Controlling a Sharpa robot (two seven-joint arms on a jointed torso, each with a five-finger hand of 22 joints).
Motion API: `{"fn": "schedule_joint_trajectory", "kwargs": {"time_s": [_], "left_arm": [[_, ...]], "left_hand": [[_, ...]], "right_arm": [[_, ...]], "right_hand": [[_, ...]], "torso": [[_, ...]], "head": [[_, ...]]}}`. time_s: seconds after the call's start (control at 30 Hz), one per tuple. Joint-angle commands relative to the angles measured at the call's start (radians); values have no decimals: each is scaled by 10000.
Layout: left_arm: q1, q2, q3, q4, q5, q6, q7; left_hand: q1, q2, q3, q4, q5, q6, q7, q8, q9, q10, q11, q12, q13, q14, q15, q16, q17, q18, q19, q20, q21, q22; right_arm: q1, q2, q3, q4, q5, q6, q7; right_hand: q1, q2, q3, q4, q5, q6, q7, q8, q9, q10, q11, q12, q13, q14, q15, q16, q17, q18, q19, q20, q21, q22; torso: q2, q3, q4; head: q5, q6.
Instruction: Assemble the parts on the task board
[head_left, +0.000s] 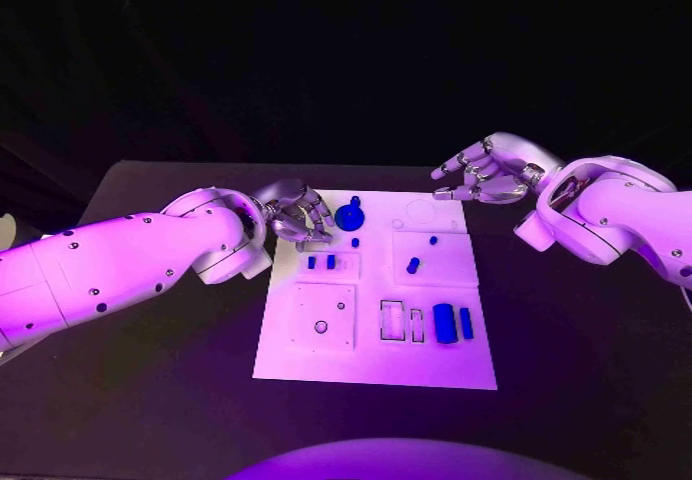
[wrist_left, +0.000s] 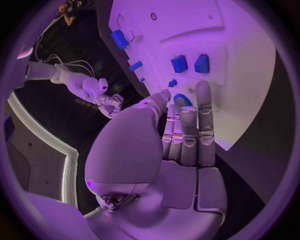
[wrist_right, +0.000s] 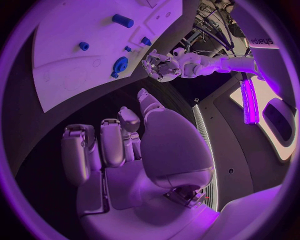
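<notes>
Board mid-desk, both robot hands at its far end.

Your board (head_left: 378, 350) lies on the desk (head_left: 577, 340), blue parts (head_left: 446, 323) on it. Your left robot hand (head_left: 296, 213) hovers at the far-left corner beside a round part (head_left: 349, 213) — fingers apart, holding nothing; the right robot hand (head_left: 483, 170) hangs beyond the far-right corner, curled, empty.

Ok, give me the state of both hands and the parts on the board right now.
left hand: fingers apart, holding nothing, over the board's far left corner.
right hand: fingers curled, holding nothing, beyond the board's far right corner.
task board: flat on the table.
round blue part: on the board beside the left hand.
large blue block: sits on the board's near right area.
</notes>
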Motion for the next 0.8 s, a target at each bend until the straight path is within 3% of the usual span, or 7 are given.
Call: {"fn": "schedule_joint_trajectory", "kwargs": {"time_s": [0.03, 0.07, 0.1, 0.23, 0.4, 0.6, 0.8], "left_arm": [[-59, 158, -4, -82, -2173, -761, 1056], [-75, 220, -11, -136, -2439, -797, 1033], [-90, 280, -19, -186, -2706, -810, 997], [-133, 483, -55, -303, -3572, -712, 755], [-155, 743, -93, -388, -4205, -501, 323], [-160, 1010, -104, -480, -4534, -234, -63], [-162, 1331, -108, -702, -4842, -18, -509]], "left_hand": [[-33, -60, 118, 2, -615, 331, -53, -292, -299, 3, -32, -230, -379, 780, -39, 962, 839, 156, 550, -40, 378, 244], [-130, -80, 94, 47, -971, 375, -51, -424, -408, -94, -11, -382, -547, 997, -28, 1254, 1107, 86, 811, -44, 755, 592], [-226, -138, 36, 73, -1071, 456, -37, -568, -533, -127, -7, -532, -747, 1252, -4, 1629, 1467, 15, 1140, -72, 1291, 1100], [-343, -195, -60, 96, -1086, 828, -151, -929, -848, -1, -44, -1006, -1384, 1921, -125, 2763, 2651, -339, 2064, -124, 3192, 2944], [-155, -97, 217, -45, -1058, 1314, -247, -1321, -1154, 449, -118, -1527, -2114, 2154, -278, 3128, 2981, -605, 2579, -256, 4620, 4392], [-231, -188, 454, -153, -1065, 1607, -329, -1755, -1397, 852, -174, -2062, -2727, 2183, -494, 3048, 2763, -623, 2675, -457, 4827, 4615], [-331, -233, 493, -177, -1064, 1685, -360, -1952, -1485, 968, -209, -2272, -2940, 2165, -557, 2957, 2586, -585, 2654, -535, 4695, 4496]], "right_arm": [[-10, 6, 0, -12, -12, -86, 105], [-11, 7, 0, -14, -12, -99, 105], [-12, 8, 0, -14, -12, -110, 106], [-14, 10, 0, -15, -39, -135, 109], [-15, 14, -1, -23, -57, -148, 110], [-16, 32, -1, -27, -62, -130, 116], [-17, 46, -1, -26, -75, -121, 114]], "right_hand": [[69, 47, -67, 7, 44, -79, -13, -7, 11, -190, -9, -434, -301, 240, 25, -122, -102, 156, -98, -13, -94, 814], [73, 49, -71, 8, 46, -80, -13, -6, 11, -203, -9, -469, -329, 239, 24, -136, -112, 158, -103, -13, -100, 806], [73, 49, -71, 8, 46, -80, -13, -6, 11, -203, -9, -469, -329, 239, 24, -136, -112, 158, -103, -13, -100, 806], [80, 53, -77, 10, 52, -82, -13, -6, 11, -213, -10, -506, -365, 239, 23, -158, -128, 161, -111, -15, -110, 791], [80, 53, -77, 10, 52, -82, -13, -6, 11, -213, -10, -506, -365, 239, 23, -158, -128, 161, -111, -15, -110, 791], [82, 57, -80, 12, 54, -83, -13, -5, 11, -202, -11, -490, -362, 246, 22, -144, -107, 159, -105, -15, -108, 798], [82, 57, -81, 13, 55, -83, -13, -5, 12, -198, -11, -483, -359, 248, 22, -139, -100, 158, -100, -15, -105, 805]], "torso": [[-8, 3, 0], [-7, 8, 4], [-5, 13, 7], [10, -2, 0], [10, 4, 8], [4, -2, 2], [16, 6, -11]], "head": [[-58, 77], [-62, 94], [-63, 118], [-91, 186], [-100, 208], [-123, 211], [-106, 228]]}}
